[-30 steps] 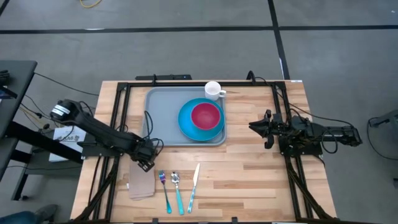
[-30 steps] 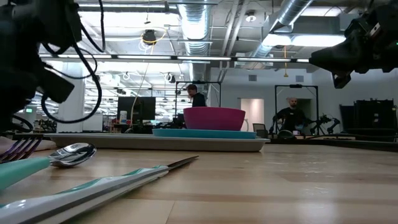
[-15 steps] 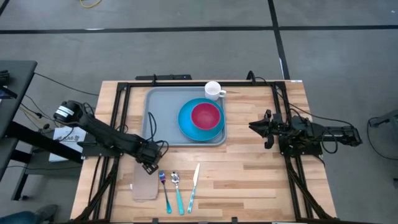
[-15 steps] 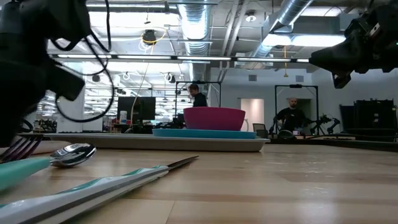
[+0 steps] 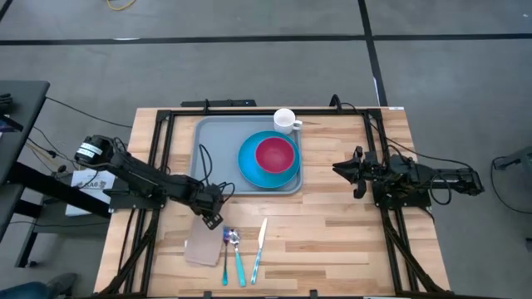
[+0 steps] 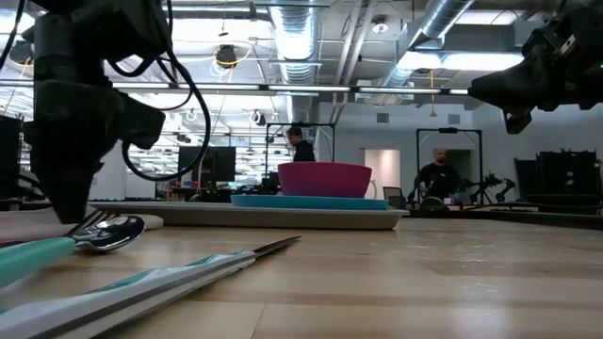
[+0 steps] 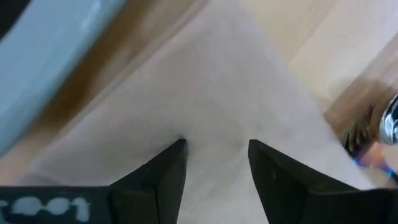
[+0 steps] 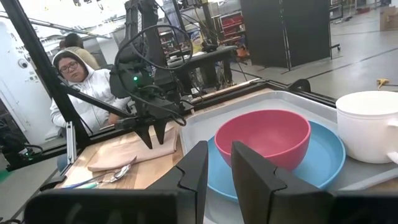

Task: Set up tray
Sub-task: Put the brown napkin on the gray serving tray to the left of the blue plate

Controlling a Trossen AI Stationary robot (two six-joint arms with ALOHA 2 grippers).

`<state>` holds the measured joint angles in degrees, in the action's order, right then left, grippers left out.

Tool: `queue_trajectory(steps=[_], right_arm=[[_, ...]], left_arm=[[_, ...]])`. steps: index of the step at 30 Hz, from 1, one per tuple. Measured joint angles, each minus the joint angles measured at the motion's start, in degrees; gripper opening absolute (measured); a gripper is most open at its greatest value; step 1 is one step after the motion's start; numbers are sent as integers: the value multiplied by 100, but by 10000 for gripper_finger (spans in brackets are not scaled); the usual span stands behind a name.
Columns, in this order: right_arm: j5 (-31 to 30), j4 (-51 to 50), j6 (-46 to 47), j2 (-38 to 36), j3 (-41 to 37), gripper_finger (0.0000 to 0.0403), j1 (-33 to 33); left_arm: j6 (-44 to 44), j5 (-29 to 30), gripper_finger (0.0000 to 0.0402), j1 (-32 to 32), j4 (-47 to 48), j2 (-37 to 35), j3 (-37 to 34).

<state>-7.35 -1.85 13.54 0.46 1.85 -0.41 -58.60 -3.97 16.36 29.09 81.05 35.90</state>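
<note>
The tray (image 5: pixel 218 148) lies flat toward the far side of the table (image 5: pixel 332 232), just beyond the left gripper (image 5: pixel 213 218) and well off to the side of the right gripper (image 5: pixel 342 169). On it rests a blue plate (image 5: pixel 286 176) carrying a pink bowl (image 5: pixel 275 154), both toward the end of the tray nearer the right gripper. A white mug (image 5: pixel 285 120) stands at the tray's far edge, beside the plate; whether it sits on the rim or just off it is hard to make out from above.

The left gripper is down low over a tan napkin (image 5: pixel 202 247), which lies on the wood on the near side of the tray. Its fingers (image 7: pixel 165 172) stand a narrow gap apart with their tips on the cloth, and seemingly nothing is pinched between them. Right beside that gripper, on the side facing the right arm, lie a fork (image 5: pixel 225 256), a spoon (image 5: pixel 237 255) and a knife (image 5: pixel 258 248) in a row, the fork against the napkin's edge.

The right gripper hovers above the table, pointing toward the tray, fingers (image 8: pixel 198 169) slightly apart and empty.

A person in a white hooded top (image 8: pixel 87 93) sits off the table's near-left corner.
</note>
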Motion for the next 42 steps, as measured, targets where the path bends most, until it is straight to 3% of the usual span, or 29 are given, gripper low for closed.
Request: queue_trajectory(steps=[4,9,14,23,30,42], right_arm=[[0,2,0,1,0,64,0],[-1,3,0,-1,0,64,1],[0,4,0,-2,0,64,1],[0,4,0,0,0,64,-2],[0,4,0,-2,0,64,0],[2,7,0,0,0,64,-2]], left_arm=[[141,-49,169,-53,660,-20,223],[313,514,169,-142,1878,-31,781],[504,704,169,-234,2283,-41,1218],[51,554,169,-408,3295,-45,1041],[-72,319,169,-485,3182,-49,820],[-283,9,169,-484,1822,-42,58]])
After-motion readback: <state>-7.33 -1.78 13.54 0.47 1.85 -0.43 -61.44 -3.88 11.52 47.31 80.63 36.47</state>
